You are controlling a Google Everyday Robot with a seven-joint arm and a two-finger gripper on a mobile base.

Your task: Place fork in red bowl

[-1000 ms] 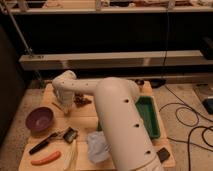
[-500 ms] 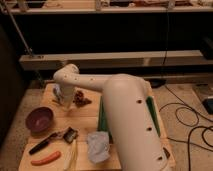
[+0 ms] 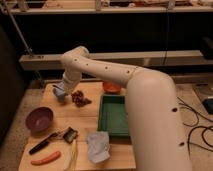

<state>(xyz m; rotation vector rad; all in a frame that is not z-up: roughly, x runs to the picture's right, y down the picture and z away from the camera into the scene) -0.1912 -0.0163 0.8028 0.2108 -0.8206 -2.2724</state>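
My gripper [image 3: 60, 93] hangs over the back left of the wooden table, well above its surface, at the end of the pale arm that sweeps in from the lower right. Its fingers are shut, and a thin dark sliver, the fork [image 3: 55, 88], pokes out of them toward the upper left. The red bowl [image 3: 112, 88] is a small orange-red dish at the table's back edge, right of the gripper and partly hidden behind the arm. A clump of dark reddish-brown stuff [image 3: 80, 98] lies between gripper and bowl.
A purple bowl [image 3: 39, 119] sits at the left. A black-handled utensil [image 3: 50, 140], pale yellow strips [image 3: 73, 154] and an orange stick [image 3: 46, 158] lie at the front left. A green tray [image 3: 114, 116] and a crumpled white cloth [image 3: 98, 145] are mid-table.
The gripper has risen well up and edged toward the back left. The arm's elbow has swung to the right. The fingers stay shut.
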